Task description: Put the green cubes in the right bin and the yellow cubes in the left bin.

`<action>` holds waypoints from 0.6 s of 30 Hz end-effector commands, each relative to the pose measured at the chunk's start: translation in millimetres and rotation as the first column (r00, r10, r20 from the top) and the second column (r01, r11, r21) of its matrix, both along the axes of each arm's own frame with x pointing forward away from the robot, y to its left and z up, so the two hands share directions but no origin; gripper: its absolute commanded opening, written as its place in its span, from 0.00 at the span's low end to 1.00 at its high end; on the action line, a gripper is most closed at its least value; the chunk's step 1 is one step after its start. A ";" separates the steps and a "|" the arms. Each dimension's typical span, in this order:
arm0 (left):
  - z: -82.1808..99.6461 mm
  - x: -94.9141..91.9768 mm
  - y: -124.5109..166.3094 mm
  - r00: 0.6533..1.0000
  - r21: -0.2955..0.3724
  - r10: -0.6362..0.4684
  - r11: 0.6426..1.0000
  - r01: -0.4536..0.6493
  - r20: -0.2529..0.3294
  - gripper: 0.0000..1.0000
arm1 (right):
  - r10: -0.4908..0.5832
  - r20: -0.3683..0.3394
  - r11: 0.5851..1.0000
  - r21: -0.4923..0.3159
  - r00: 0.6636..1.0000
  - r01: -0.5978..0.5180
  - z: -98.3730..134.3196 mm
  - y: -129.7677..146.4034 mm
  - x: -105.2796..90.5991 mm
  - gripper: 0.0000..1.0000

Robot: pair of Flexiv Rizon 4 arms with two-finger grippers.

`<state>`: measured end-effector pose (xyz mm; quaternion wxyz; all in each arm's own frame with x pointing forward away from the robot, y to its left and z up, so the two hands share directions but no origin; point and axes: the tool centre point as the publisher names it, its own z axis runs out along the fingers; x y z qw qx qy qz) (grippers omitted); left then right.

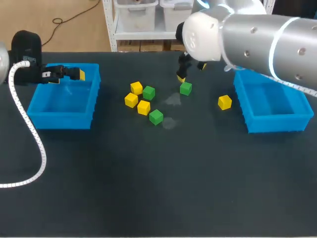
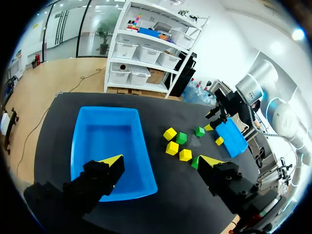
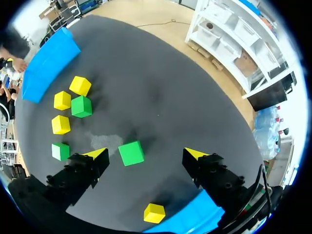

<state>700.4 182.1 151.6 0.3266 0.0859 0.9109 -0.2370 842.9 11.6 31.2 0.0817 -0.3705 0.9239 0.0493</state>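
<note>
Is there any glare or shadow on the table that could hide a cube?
Head view: two pale patches on the table by the green cubes, glare or scuffs, cannot tell; nothing hidden. Right wrist view: one such patch beside the green cube ahead of the right gripper; cubes cast soft shadows. Left wrist view: left bin evenly lit.

1. Right arm (image 1: 257, 39): silver-grey tube, rounded white joint cap, pale blue glowing ring, small dark screw heads.
2. Left arm (image 1: 27, 47): black wrist block, with what looks like a white ribbed cable hose (image 1: 28, 121) attached.
3. Left claw (image 2: 162, 161) and right claw (image 3: 145, 153): blocky black fingers (image 2: 97, 178), yellow wedge tips.
</note>
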 end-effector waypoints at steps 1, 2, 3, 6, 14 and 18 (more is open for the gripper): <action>-1.6 -0.3 2.1 1.000 -0.010 -0.006 1.000 0.006 0.007 1.00 | 0.011 -0.004 1.000 -0.005 1.000 -0.012 -5.6 2.3 -6.4 1.00; -1.6 -0.3 2.1 1.000 -0.010 -0.006 1.000 0.006 0.007 1.00 | 0.017 -0.007 1.000 -0.010 1.000 -0.017 -6.9 2.6 -8.4 1.00; -1.6 -0.3 2.1 1.000 -0.010 -0.006 1.000 0.006 0.007 1.00 | 0.023 -0.010 1.000 -0.013 1.000 -0.024 -8.2 2.9 -10.6 1.00; -1.6 -0.3 2.1 1.000 -0.010 -0.006 1.000 0.006 0.007 1.00 | 0.033 -0.018 0.999 -0.024 0.999 -0.033 -13.8 2.0 -15.6 1.00; -1.6 -0.3 2.1 1.000 -0.010 -0.006 1.000 0.006 0.007 1.00 | 0.037 -0.028 0.999 -0.034 0.999 -0.038 -20.3 0.5 -17.6 1.00; -1.6 -0.3 2.1 1.000 -0.010 -0.006 1.000 0.006 0.007 1.00 | 0.040 -0.036 0.999 -0.026 0.999 -0.041 -22.4 2.9 -13.5 1.00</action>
